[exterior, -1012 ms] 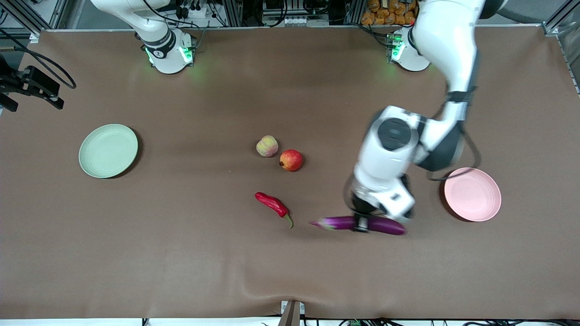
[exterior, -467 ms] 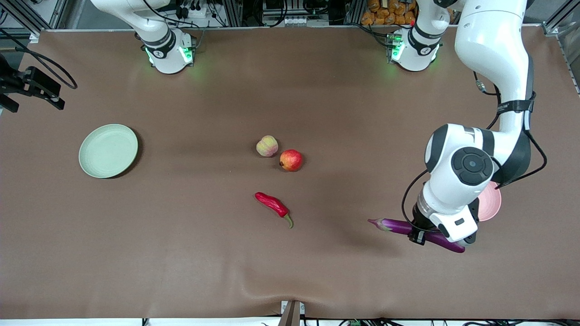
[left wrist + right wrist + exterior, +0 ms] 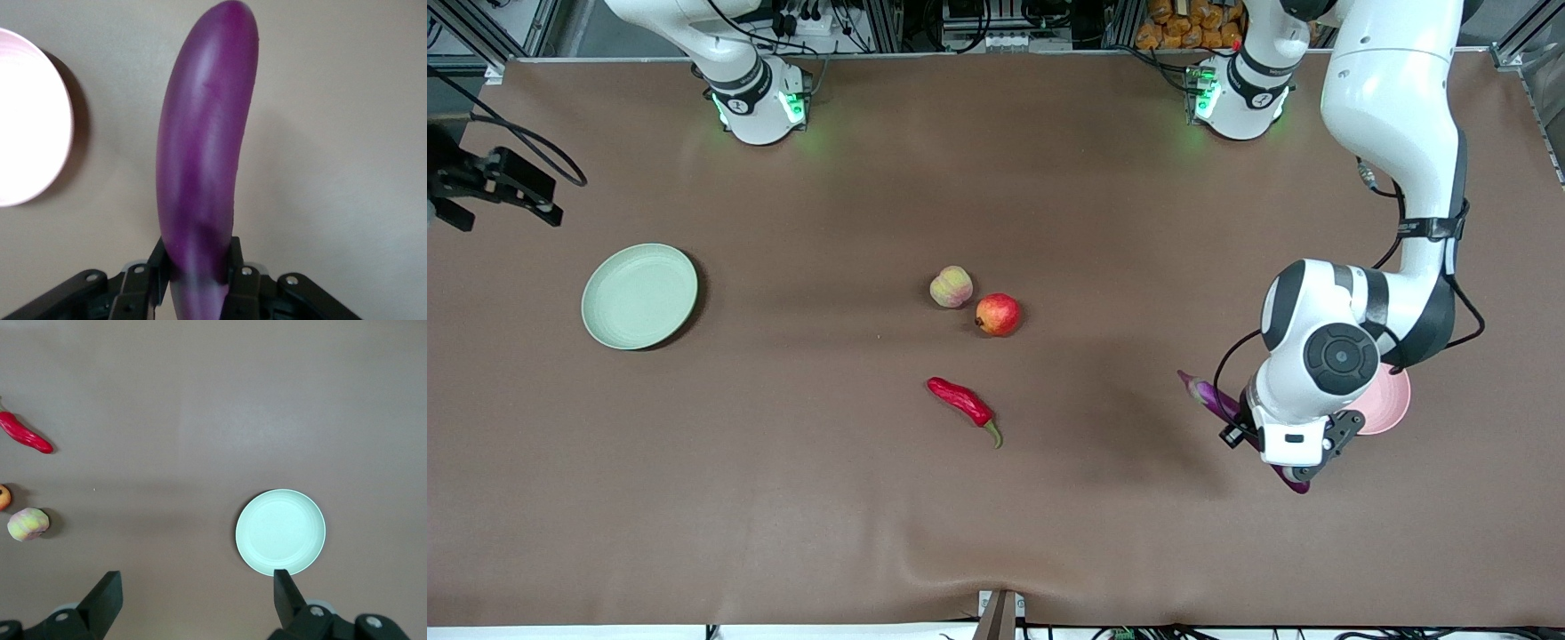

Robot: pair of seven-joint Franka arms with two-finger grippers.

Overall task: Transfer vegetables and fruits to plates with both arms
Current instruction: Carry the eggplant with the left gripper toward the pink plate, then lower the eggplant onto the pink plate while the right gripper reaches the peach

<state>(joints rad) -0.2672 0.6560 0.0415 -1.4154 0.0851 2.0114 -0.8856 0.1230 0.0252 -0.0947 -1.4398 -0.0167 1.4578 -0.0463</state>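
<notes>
My left gripper (image 3: 198,263) is shut on the purple eggplant (image 3: 203,140), holding it up in the air beside the pink plate (image 3: 27,120). In the front view the eggplant (image 3: 1209,397) sticks out from under the left wrist, which covers most of the pink plate (image 3: 1394,404). The peach (image 3: 951,287) and the pomegranate (image 3: 998,314) lie side by side mid-table, with the red chili (image 3: 960,400) nearer the camera. The green plate (image 3: 639,296) lies bare toward the right arm's end. My right gripper (image 3: 197,587) hangs open and high over the table by the green plate (image 3: 280,532), holding nothing.
The brown mat (image 3: 783,498) covers the whole table. The right wrist view also shows the peach (image 3: 28,524) and the chili (image 3: 25,435) at its edge. The two arm bases (image 3: 756,98) stand along the table's edge farthest from the camera.
The left arm has carried the eggplant from mid-table toward its own end, lower, beside the pink plate, and turned it. The right gripper has shifted only slightly.
</notes>
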